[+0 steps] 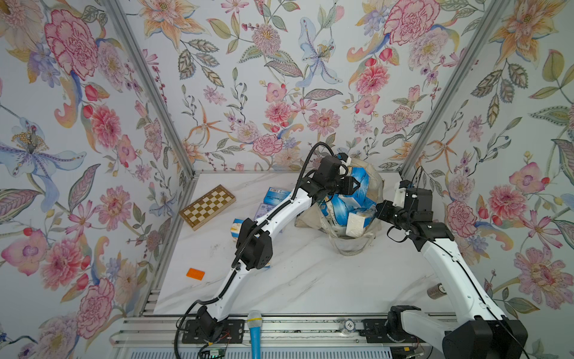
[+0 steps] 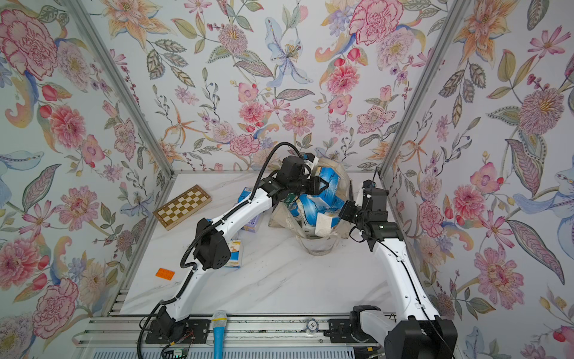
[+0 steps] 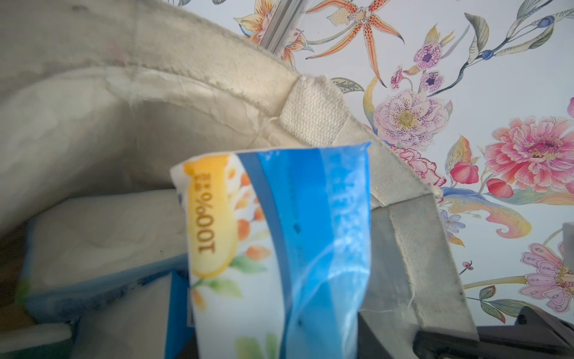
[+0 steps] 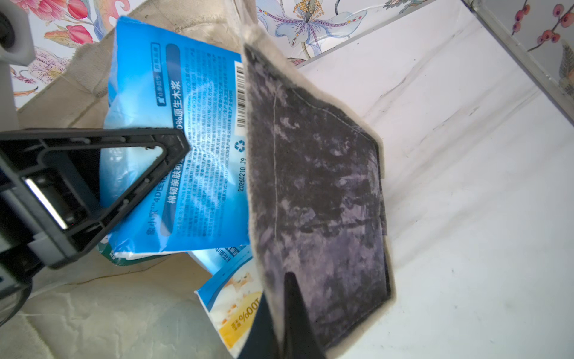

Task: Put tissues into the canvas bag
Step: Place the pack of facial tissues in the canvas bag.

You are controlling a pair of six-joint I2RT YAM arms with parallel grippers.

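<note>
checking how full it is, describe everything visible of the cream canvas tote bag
The cream canvas tote bag slumps on the white marble table, mouth open, dark grey printed rectangle on one side, looped handles drooping. Blue-and-white tissue packs heap inside; the left gripper holds one. The right gripper pinches its wall.

We're looking into a robot test cell, a lab booth: floral-papered wall panels [image 1: 264,93] hang on bare aluminium posts [image 1: 149,84], a marble-look bench [image 1: 310,279] spans it, and the left arm [image 1: 289,208] and right arm [image 1: 447,264] are bolted to a slotted metal rail [image 1: 295,335] along its front edge.
</note>
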